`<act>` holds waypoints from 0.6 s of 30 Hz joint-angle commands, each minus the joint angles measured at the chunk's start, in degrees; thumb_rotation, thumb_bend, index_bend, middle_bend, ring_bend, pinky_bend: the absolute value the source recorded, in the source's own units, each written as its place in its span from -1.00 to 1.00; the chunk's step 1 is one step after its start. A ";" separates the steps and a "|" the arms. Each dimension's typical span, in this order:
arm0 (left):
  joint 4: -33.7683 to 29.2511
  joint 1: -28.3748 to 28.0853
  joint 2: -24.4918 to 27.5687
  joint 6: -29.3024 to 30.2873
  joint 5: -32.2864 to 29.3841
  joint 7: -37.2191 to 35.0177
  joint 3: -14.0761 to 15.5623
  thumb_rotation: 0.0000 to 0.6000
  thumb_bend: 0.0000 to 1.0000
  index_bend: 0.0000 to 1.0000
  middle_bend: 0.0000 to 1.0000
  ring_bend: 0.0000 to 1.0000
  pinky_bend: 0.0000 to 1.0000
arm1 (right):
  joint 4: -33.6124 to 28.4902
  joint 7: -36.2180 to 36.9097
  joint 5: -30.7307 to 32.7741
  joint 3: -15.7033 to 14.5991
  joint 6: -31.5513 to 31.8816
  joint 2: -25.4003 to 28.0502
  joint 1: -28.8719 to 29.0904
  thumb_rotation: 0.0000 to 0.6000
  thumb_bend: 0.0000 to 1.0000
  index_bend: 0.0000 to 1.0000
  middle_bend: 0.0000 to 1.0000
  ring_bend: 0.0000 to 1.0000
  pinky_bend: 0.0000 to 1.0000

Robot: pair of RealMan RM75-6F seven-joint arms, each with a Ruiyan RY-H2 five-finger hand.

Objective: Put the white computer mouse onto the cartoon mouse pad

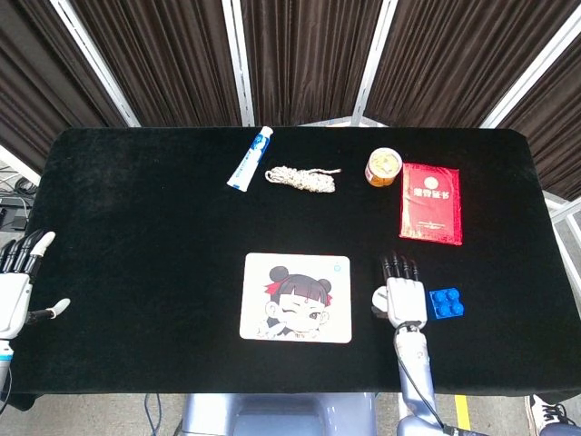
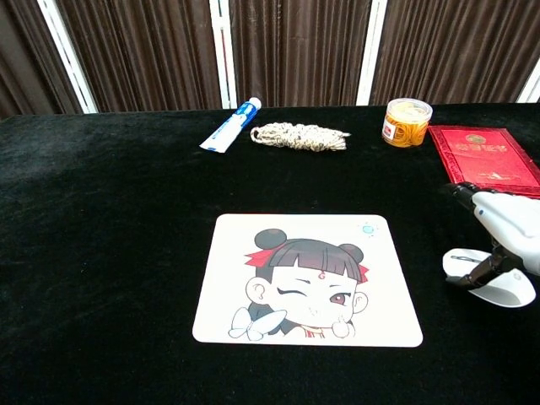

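The cartoon mouse pad (image 1: 296, 298) (image 2: 308, 280) lies flat near the table's front, with a girl's face printed on it. The white computer mouse (image 1: 379, 301) (image 2: 499, 287) sits on the black cloth just right of the pad, apart from it. My right hand (image 1: 402, 290) (image 2: 504, 226) lies over the mouse with its fingers stretched forward, covering most of it in the head view. Its dark thumb touches the mouse's left side. My left hand (image 1: 17, 289) hangs open beyond the table's left edge, holding nothing.
A blue block (image 1: 444, 303) lies right beside my right hand. Further back are a red booklet (image 1: 431, 202) (image 2: 485, 156), a yellow can (image 1: 383, 167) (image 2: 406, 121), a coil of rope (image 1: 302, 177) (image 2: 299, 135) and a toothpaste tube (image 1: 251, 159) (image 2: 230, 124).
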 commanded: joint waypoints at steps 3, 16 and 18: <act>-0.02 -0.01 -0.01 -0.03 0.04 0.00 0.03 1.00 -0.74 -1.00 -1.00 -1.00 -1.00 | 0.76 -0.25 0.68 0.64 -0.02 0.09 0.34 1.00 -0.63 -1.00 -1.00 -1.00 -1.00; -0.27 -0.07 -0.01 -0.22 -0.02 0.30 0.10 1.00 -0.74 -1.00 -1.00 -1.00 -1.00 | 3.49 -0.99 3.81 3.98 -0.81 1.25 2.20 1.00 -0.62 -1.00 -1.00 -1.00 -1.00; -0.33 -0.07 0.00 -0.23 -0.02 0.38 0.11 1.00 -0.74 -1.00 -1.00 -1.00 -1.00 | 3.80 -1.05 4.32 4.28 -1.03 1.31 2.47 1.00 -0.62 -1.00 -1.00 -1.00 -1.00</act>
